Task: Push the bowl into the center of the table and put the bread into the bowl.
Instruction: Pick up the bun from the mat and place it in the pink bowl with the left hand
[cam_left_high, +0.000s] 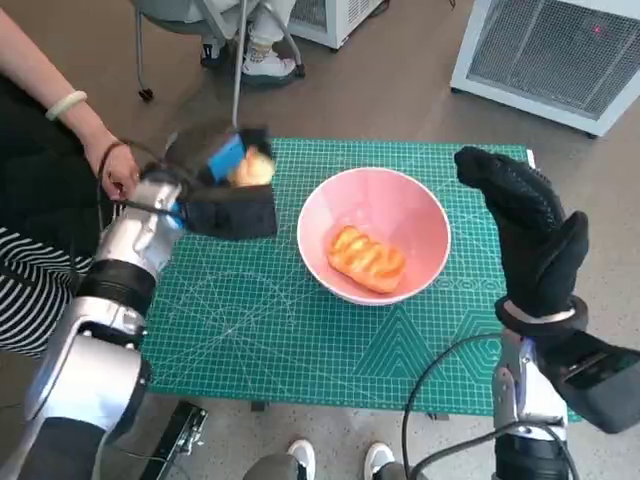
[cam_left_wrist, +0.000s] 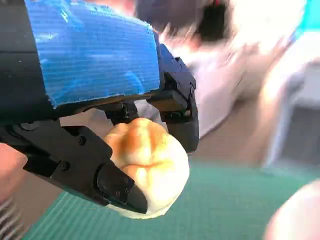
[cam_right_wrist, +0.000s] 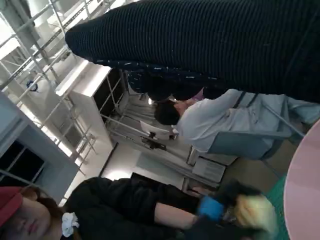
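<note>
Head view: left hand grips a bread roll above the tabletop, left of the bowl — likely carrying it in. Bowl sits about center, one loaf inside. Right hand raised, fingers together, holding nothing — clear of the path.

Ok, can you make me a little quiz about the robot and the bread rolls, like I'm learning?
1. True or false: the pink bowl has nothing in it.
2. Which hand holds a bread roll? A) left hand B) right hand
3. Fill in: the table is covered by a green cutting ____.

Key:
1. False: a golden bread roll lies inside.
2. A: it grips the pale bread roll, above the mat's left side.
3. Mat.
</note>
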